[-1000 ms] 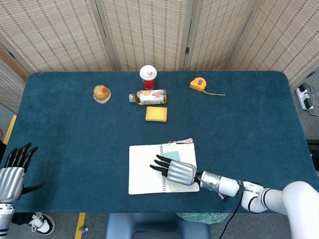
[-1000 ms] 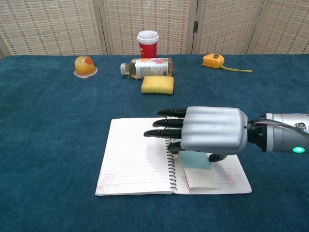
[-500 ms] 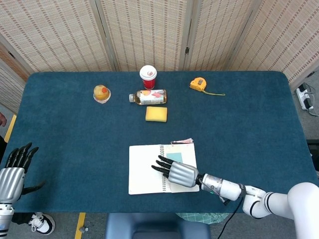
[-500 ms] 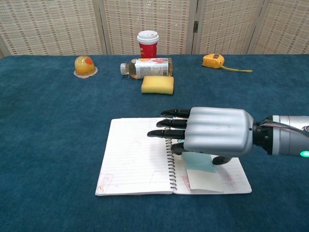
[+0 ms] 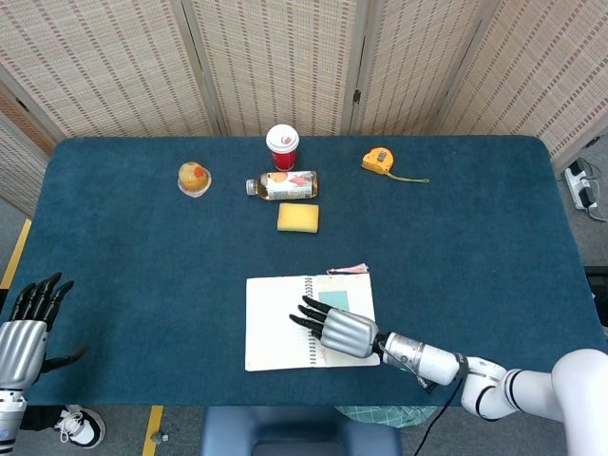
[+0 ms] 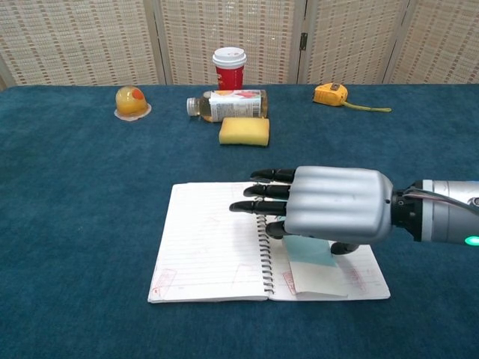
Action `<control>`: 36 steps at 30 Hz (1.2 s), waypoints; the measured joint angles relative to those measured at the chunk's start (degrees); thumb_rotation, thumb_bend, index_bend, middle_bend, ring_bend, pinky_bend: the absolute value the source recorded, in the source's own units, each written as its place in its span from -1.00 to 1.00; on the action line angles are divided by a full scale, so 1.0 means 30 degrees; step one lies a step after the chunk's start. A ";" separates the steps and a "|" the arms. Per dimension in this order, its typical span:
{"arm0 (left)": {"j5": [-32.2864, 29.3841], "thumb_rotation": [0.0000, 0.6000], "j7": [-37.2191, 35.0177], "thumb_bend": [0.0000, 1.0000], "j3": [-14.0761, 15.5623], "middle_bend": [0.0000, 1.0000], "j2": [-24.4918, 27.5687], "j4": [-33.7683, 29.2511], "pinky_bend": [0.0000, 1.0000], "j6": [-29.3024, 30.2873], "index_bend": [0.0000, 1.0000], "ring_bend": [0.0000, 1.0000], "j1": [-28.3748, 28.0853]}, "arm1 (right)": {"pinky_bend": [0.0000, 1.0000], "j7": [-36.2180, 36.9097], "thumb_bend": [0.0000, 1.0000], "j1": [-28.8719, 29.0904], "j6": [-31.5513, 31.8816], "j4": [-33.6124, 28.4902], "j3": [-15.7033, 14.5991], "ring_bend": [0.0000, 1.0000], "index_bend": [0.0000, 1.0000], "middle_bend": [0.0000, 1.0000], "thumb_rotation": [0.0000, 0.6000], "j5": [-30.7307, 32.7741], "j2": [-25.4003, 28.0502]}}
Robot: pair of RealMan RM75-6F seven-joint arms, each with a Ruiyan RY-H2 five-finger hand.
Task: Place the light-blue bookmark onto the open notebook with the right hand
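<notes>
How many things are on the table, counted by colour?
Yellow or orange: 3, sponge, tape measure, fruit cup.
Red: 1, paper cup.
White: 1, notebook.
Light blue: 1, bookmark.
Clear: 1, bottle.
Total: 7.

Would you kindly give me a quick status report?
Right hand open above notebook. Light-blue bookmark lies on right page. Left hand open, idle.

A dark blue cloth-covered table (image 5: 114, 275) stands before woven folding screens (image 5: 285, 62), grey floor at the sides.
</notes>
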 measured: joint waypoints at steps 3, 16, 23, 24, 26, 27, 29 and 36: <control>-0.0009 1.00 -0.0007 -0.75 -0.0009 -0.96 0.0001 0.0011 -1.00 0.0002 -0.75 -1.00 -0.0002 | -1.00 0.0066 -0.92 0.0001 -0.0036 -0.0005 -0.0020 -0.98 -0.31 -1.00 1.00 0.0032 -0.0011; 0.0039 1.00 0.0019 -0.75 0.0004 -0.96 -0.0036 0.0078 -1.00 0.0035 -0.75 -1.00 -0.0002 | -1.00 -0.0167 -0.92 -0.0516 0.1190 -0.0851 0.0199 -0.99 -0.59 -1.00 1.00 0.0164 0.0891; 0.0106 1.00 -0.0006 -0.76 0.0004 -0.96 -0.0035 0.0084 -1.00 0.0102 -0.75 -1.00 0.0004 | -1.00 0.0971 -0.95 -0.2624 0.4027 -0.3194 0.0774 -1.00 -0.73 -1.00 1.00 0.2181 0.2996; 0.0125 1.00 0.0016 -0.76 0.0010 -0.96 -0.0037 0.0075 -1.00 0.0107 -0.75 -1.00 0.0004 | -1.00 0.1192 -0.96 -0.3066 0.4510 -0.3656 0.0860 -1.00 -0.78 -1.00 1.00 0.2607 0.3370; 0.0167 1.00 0.0109 -0.76 0.0020 -0.96 -0.0046 0.0045 -1.00 0.0133 -0.75 -1.00 0.0004 | -1.00 0.1749 -0.97 -0.4194 0.5701 -0.4686 0.1015 -1.00 -0.86 -1.00 1.00 0.3557 0.4256; 0.0203 1.00 0.0157 -0.76 0.0029 -0.96 -0.0052 0.0023 -1.00 0.0156 -0.75 -1.00 0.0007 | -1.00 0.1974 -0.97 -0.4708 0.6228 -0.5062 0.1054 -1.00 -0.89 -1.00 1.00 0.3926 0.4608; 0.0288 1.00 0.0283 -0.75 0.0054 -0.96 -0.0065 -0.0025 -1.00 0.0236 -0.75 -1.00 0.0026 | -1.00 0.2411 -0.98 -0.5973 0.7480 -0.5772 0.1092 -1.00 -0.93 -1.00 1.00 0.4815 0.5323; 0.0827 1.00 0.0727 -0.76 0.0153 -0.96 -0.0071 -0.0277 -1.00 0.0871 -0.80 -1.00 0.0200 | -1.00 0.4315 -1.00 -1.0277 1.0876 -0.6256 0.1115 -1.00 -1.00 -1.00 1.00 0.8513 0.6390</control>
